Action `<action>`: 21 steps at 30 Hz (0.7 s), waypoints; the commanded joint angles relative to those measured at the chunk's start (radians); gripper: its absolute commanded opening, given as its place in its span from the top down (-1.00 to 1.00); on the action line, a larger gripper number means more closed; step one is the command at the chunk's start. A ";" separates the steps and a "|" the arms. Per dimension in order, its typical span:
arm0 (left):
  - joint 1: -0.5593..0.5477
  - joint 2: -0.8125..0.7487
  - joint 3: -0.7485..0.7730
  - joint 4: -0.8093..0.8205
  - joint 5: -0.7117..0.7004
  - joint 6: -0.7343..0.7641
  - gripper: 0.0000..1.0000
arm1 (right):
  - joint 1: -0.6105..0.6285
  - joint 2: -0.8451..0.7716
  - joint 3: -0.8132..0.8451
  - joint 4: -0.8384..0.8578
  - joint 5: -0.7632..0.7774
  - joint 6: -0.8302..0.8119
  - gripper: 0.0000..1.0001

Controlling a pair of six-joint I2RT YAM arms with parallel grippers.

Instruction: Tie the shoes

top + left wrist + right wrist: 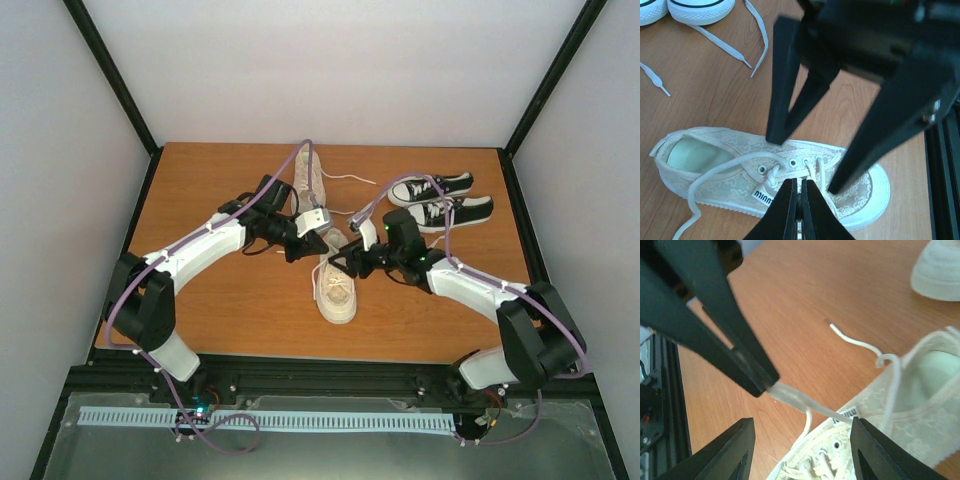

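One cream lace-fabric sneaker (336,288) lies mid-table, toe towards me; its pair (308,182) lies further back. In the left wrist view the near shoe (715,165) fills the lower frame, its laces loose through the eyelets. My left gripper (328,242) (800,192) is shut above the shoe's lacing. In the right wrist view its fingers (740,360) pinch the clear tip of a white lace (805,402) that runs up from the shoe (920,415). My right gripper (346,262) (801,427) is open and empty, straddling the lace just above the eyelets.
Two small black sneakers with white toe caps (440,200) (700,10) stand at the back right. Loose white lace ends (757,40) lie on the wooden table (220,190). Another pale shoe end (940,270) shows in the right wrist view. A black frame rail (942,180) runs along the near edge.
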 commanded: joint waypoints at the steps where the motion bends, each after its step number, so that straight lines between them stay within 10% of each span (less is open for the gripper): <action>1: 0.003 0.013 0.051 0.013 0.008 -0.019 0.99 | 0.061 0.034 -0.020 0.191 0.029 -0.102 -0.08; 7: 0.004 0.021 0.063 0.006 0.011 -0.020 0.98 | 0.084 0.108 0.001 0.241 0.059 -0.112 0.05; 17: 0.004 0.031 0.079 -0.012 0.007 -0.020 0.98 | 0.091 0.072 -0.028 0.257 0.103 -0.111 0.86; 21: 0.020 0.054 0.141 -0.148 -0.049 0.077 -0.03 | 0.091 0.069 -0.025 0.231 0.126 -0.113 0.93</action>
